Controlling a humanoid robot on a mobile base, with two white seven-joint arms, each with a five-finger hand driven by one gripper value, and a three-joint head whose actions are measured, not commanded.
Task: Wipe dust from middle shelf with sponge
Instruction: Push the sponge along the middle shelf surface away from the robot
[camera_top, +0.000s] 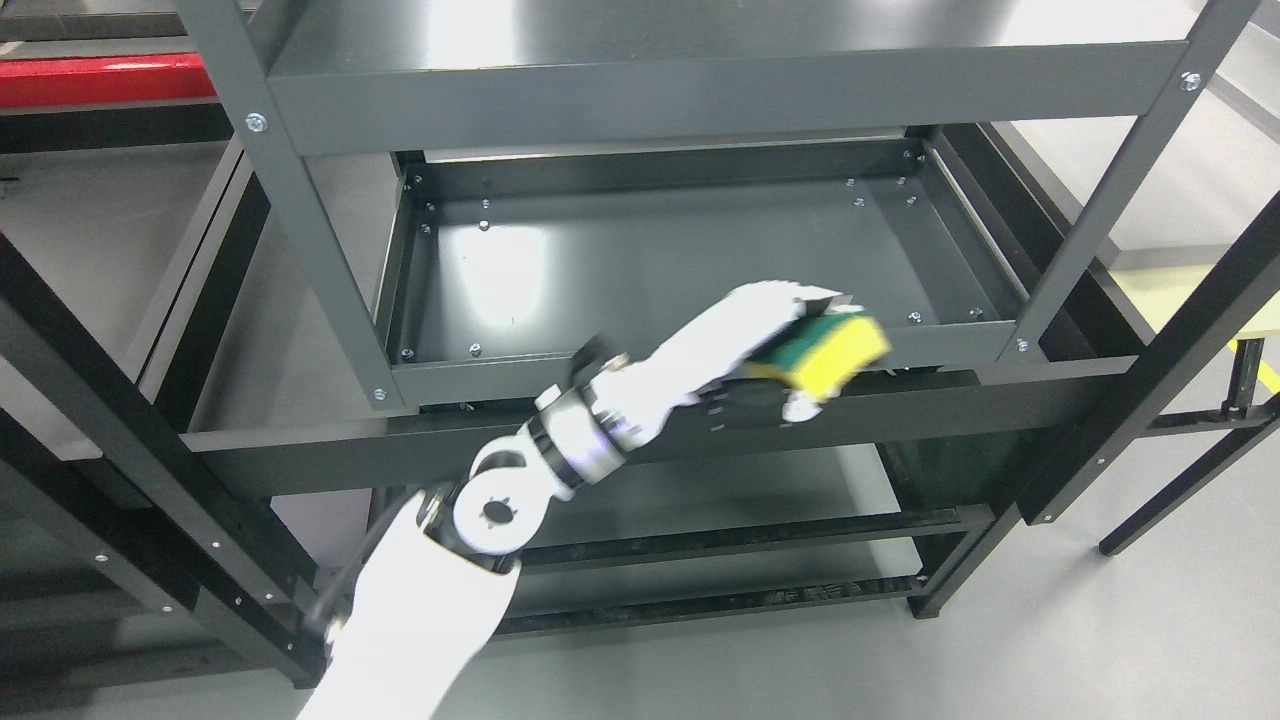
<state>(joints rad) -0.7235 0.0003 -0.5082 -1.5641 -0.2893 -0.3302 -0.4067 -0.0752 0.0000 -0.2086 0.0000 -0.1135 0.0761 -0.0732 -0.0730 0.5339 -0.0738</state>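
I'm holding the sponge (825, 352) in my left hand (745, 340), fingers (800, 405) gripping it, just over the front edge of the middle shelf (650, 260). The shelf floor is lying ahead and leftward, the sponge's long side running diagonally.

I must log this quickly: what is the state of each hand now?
Left hand: closed on the sponge, at the front rim of the middle shelf.
Right hand: not in view.
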